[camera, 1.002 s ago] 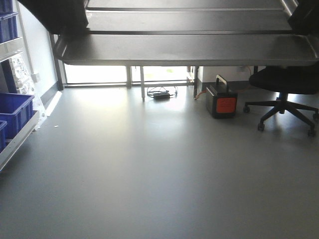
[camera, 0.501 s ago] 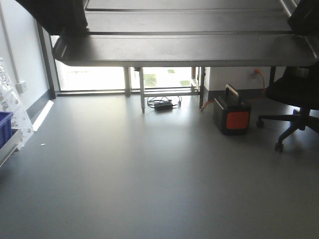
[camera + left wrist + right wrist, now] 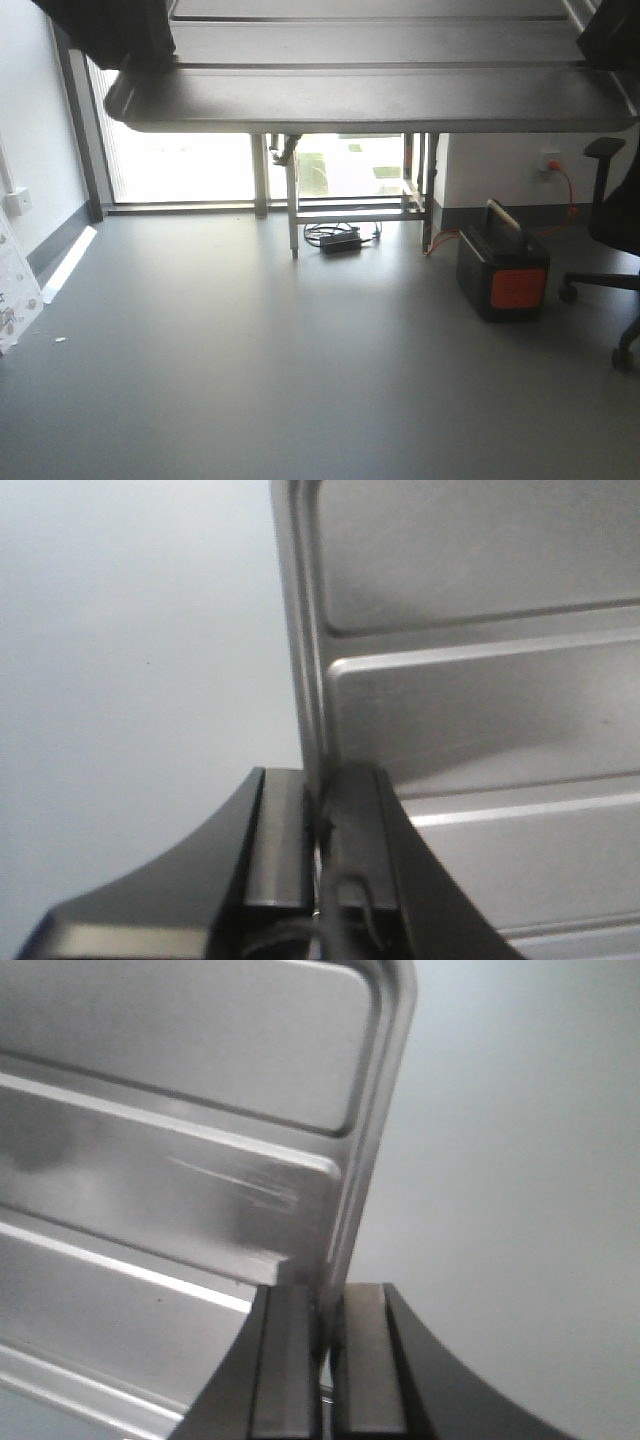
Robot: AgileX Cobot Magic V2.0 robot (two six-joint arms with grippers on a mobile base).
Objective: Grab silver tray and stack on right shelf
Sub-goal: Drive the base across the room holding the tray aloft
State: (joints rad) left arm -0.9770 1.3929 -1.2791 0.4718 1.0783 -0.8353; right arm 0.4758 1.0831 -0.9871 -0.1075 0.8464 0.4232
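Observation:
The silver tray (image 3: 370,95) fills the top of the front view, held level in the air, its ridges running left to right. My left gripper (image 3: 318,825) is shut on the tray's left rim (image 3: 300,660); its dark body shows at the front view's top left (image 3: 110,30). My right gripper (image 3: 325,1305) is shut on the tray's right rim (image 3: 385,1110); its dark body shows at the top right (image 3: 612,30). The tray's ridged inside shows in both wrist views (image 3: 480,730) (image 3: 150,1180). The left shelf is out of view.
Grey floor (image 3: 250,380) lies ahead. A black and orange box (image 3: 503,270) with an orange cable stands at the right. An office chair (image 3: 620,250) is at the far right edge. A metal frame's legs (image 3: 292,200) and a black power adapter (image 3: 340,240) stand by the bright window.
The view has moved forward: the blue bins and rack at the left have left the frame, and the box and chair have slid right. The tray stays held by both grippers.

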